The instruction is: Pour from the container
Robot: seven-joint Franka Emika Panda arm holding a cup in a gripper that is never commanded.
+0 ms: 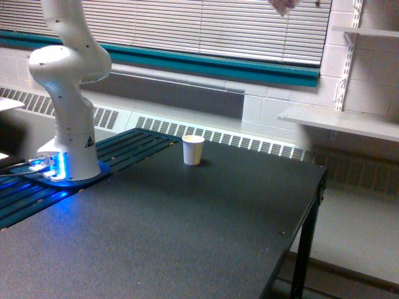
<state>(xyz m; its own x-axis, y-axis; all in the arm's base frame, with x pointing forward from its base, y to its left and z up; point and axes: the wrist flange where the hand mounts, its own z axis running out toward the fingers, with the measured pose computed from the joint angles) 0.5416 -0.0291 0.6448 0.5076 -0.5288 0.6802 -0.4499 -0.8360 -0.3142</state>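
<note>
while the claw is out of view, the container (283, 6) shows at the top edge

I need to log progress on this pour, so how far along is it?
Barely begun. The container hangs at the top edge of the exterior view, far above the table; whatever holds it is out of frame. The white paper cup stands upright, alone. Left: bringing the container over the cup and tipping it.
</note>
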